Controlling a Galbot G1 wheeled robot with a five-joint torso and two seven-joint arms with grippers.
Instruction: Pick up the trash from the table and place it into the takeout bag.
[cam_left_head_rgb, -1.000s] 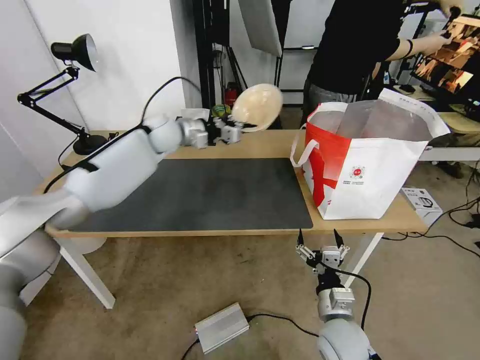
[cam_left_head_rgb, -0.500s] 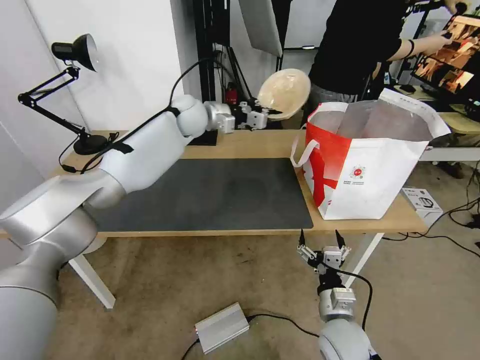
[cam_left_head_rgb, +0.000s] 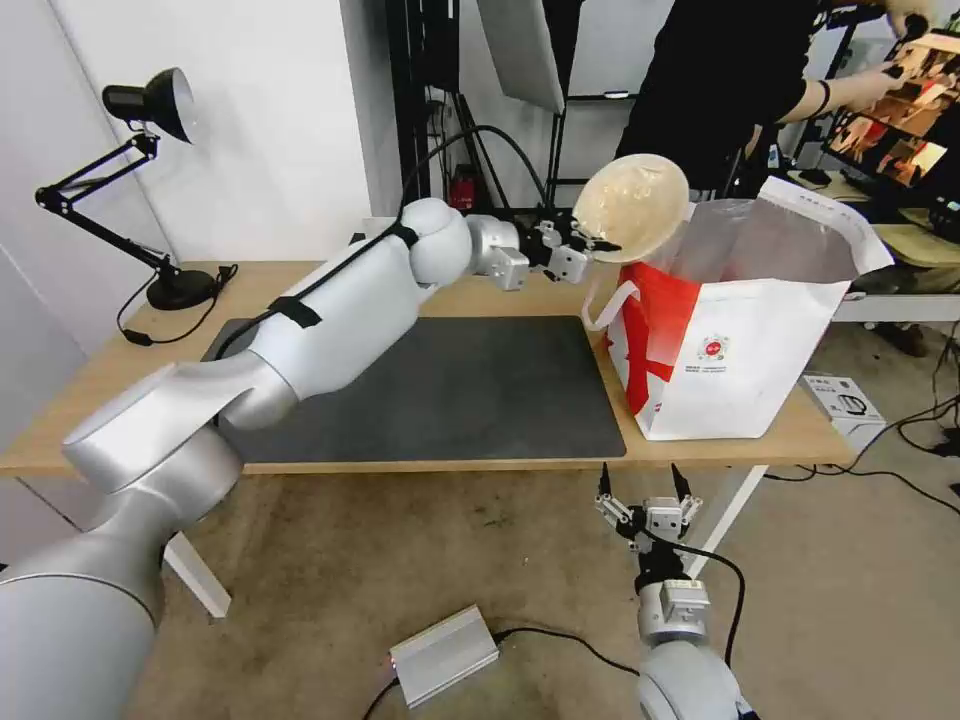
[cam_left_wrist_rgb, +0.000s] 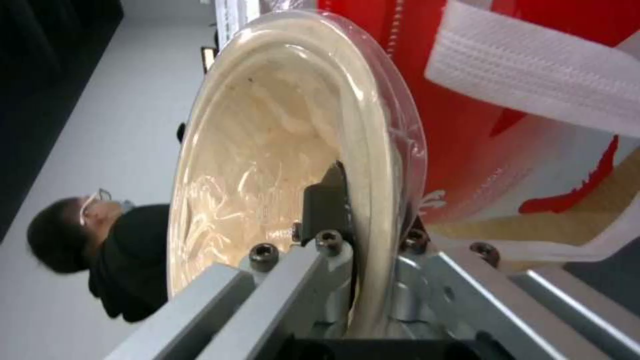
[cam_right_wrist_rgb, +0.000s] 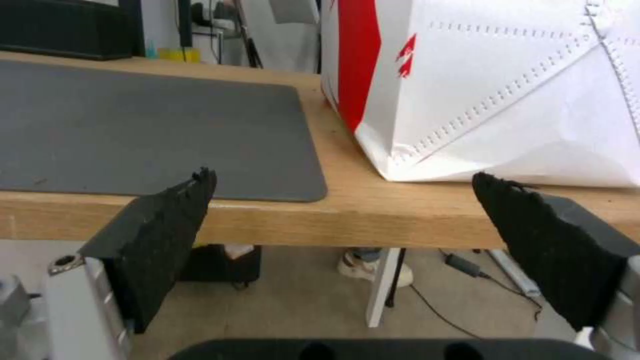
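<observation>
left gripper (cam_left_head_rgb: 585, 246): fingers clenched on the rim of the beige bowl (cam_left_head_rgb: 630, 207), held tilted on edge, just at the takeout bag (cam_left_head_rgb: 745, 340) near-left rim
right gripper (cam_left_head_rgb: 640, 490): fingers spread, empty, parked below the surface (cam_left_head_rgb: 500, 290) edge
risk: bowl edge catches the bag wall or loop handle (cam_left_head_rgb: 606, 303), tipping the bag
risk 2: release short of the opening drops the bowl outside

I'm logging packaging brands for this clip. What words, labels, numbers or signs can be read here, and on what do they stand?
None can be read.
Takeout bag: round red logo with small print under it, too small to read.
White box on the floor by the table: dark picture, lettering too small to read.
</observation>
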